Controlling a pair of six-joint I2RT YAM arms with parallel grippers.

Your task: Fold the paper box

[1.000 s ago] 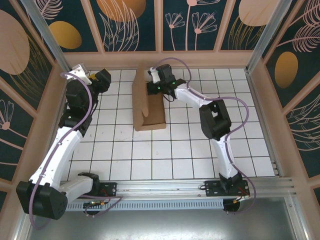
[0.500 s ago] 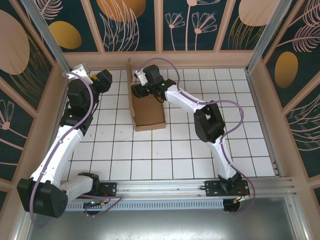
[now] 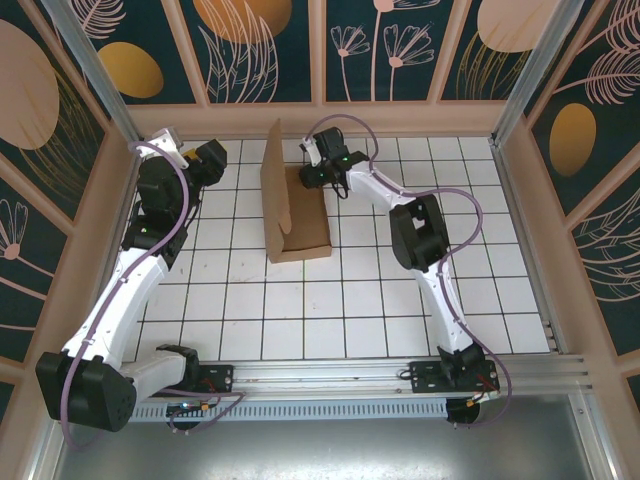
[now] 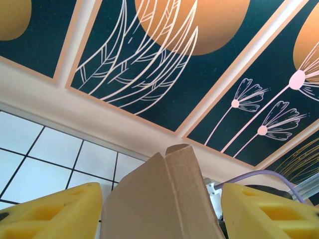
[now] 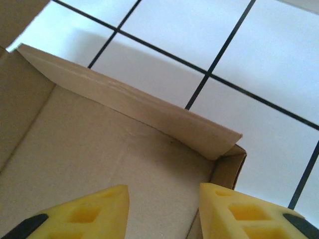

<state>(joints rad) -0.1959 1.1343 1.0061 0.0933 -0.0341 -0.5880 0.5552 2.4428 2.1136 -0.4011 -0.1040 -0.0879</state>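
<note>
R gripper (image 3: 318, 172) is at the far end of the paper box (image 3: 300, 228), pointing down into it. Pads (image 5: 84, 214) are apart w/ nothing between them, just box floor showing through the gap, so treat it as released. One pad sits just beside an inside corner (image 5: 225, 167) where a low wall (image 5: 134, 107) ends.

L gripper (image 3: 210, 158) hangs left of the box, near but not touching, also released & empty. Its own cam frames cardboard between the pads (image 4: 55, 209), but top cam shows clear space between them.

Box sits on the tiled table (image 3: 400, 330), far-centre, between your two arms.

Status, my read: approx halfway.
- Done: base is flat on the table, and low walls are up at the near end & at the corner R cam sees.
- Left: tall flap (image 3: 272, 165) on the left side stands upright, not folded over. No tabs tucked that I can see.
- Far-end wall is mostly hidden behind R gripper in top cam, so I can't confirm it's locked.

You've prob got the closing fold + tuck to go.
</note>
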